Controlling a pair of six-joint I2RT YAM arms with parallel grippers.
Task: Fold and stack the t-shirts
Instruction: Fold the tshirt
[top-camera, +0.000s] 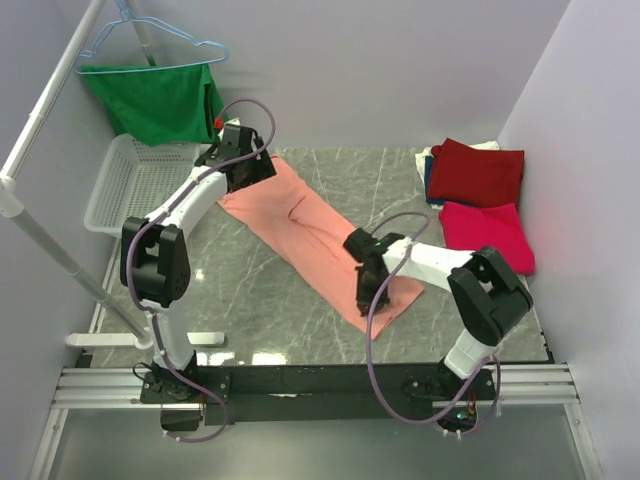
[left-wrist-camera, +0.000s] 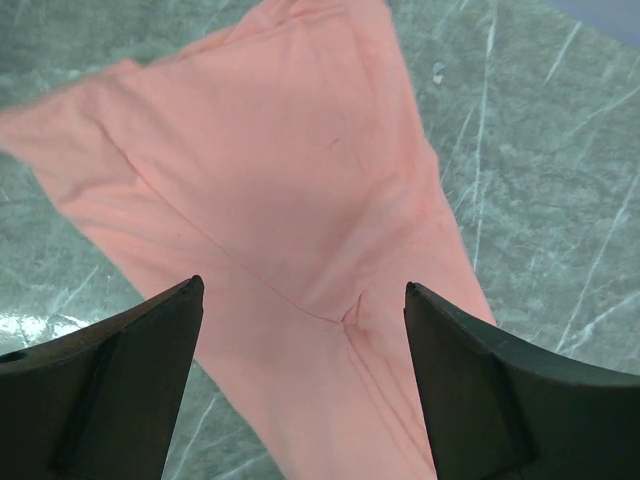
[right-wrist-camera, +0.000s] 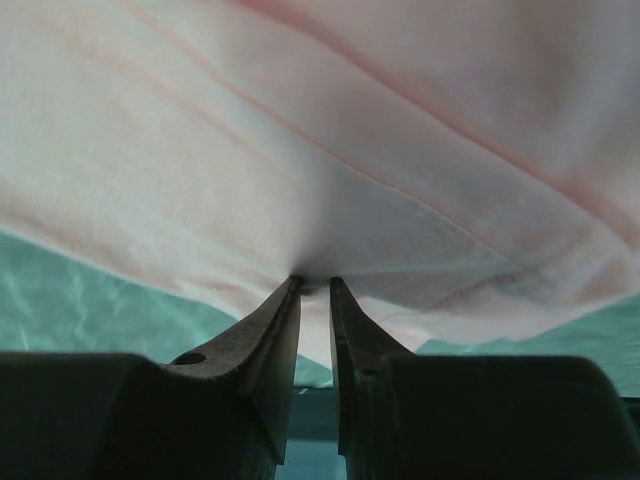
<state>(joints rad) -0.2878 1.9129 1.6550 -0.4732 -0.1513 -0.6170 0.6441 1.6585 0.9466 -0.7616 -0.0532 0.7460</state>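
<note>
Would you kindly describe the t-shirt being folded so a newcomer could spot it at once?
On the marble table, a long strip runs diagonally across the middle: the salmon-pink t-shirt. It lies folded lengthwise, unlike the compactly folded dark red t-shirt and crimson-pink t-shirt at the right.

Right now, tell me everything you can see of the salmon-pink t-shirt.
The salmon-pink t-shirt is plain cloth with stitched seams, folded into a long strip lying diagonal on the marble table, far left to near right. The right claw pinches its edge toward the near end, bunching the cloth. The left claw hangs open above its far end, not gripping it.
</note>
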